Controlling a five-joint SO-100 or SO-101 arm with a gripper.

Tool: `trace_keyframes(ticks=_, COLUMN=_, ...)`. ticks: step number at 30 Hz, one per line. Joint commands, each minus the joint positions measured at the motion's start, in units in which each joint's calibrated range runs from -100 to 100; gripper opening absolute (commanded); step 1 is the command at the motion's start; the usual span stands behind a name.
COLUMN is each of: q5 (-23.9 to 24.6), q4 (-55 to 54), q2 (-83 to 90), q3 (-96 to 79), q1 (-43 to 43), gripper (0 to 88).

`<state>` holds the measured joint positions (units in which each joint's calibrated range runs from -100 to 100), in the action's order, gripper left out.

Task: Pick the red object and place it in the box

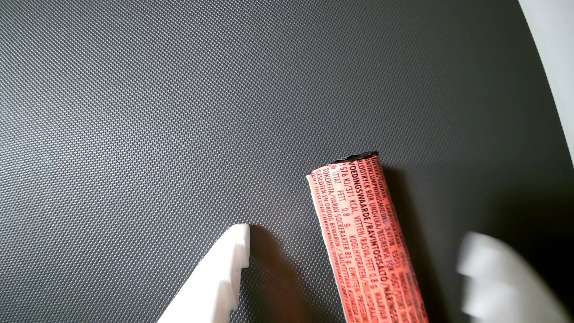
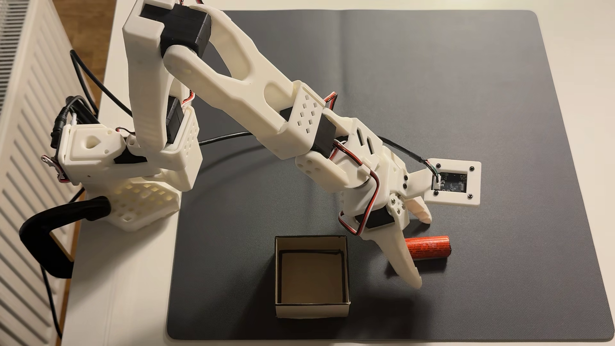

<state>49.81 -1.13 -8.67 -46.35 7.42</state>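
The jaws stand wide apart astride the red object on the mat, touching nothing.

A white table carries a dark grey mat with a fine woven texture (a faint fold line runs down its middle). Along the left edge of the fixed view stands what looks like a white ribbed radiator, with brown wooden flooring beside it. Lighting is soft and warm.
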Motion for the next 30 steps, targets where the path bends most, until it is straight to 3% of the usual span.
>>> trace_keyframes(ticks=1, q5=-0.27, q4=0.34, q2=0.25, q3=0.50, q1=1.48, gripper=21.3)
trace_keyframes(ticks=7, q5=-0.53, q4=0.87, q2=-0.35, q3=0.41, q1=2.97, gripper=7.3)
trace_keyframes(ticks=18, q5=-0.53, q4=1.22, q2=0.67, q3=0.32, q1=3.04, gripper=6.1)
trace_keyframes(ticks=30, q5=-1.83, q4=23.68, q2=32.99, q3=-0.59, q1=-0.07, gripper=6.0)
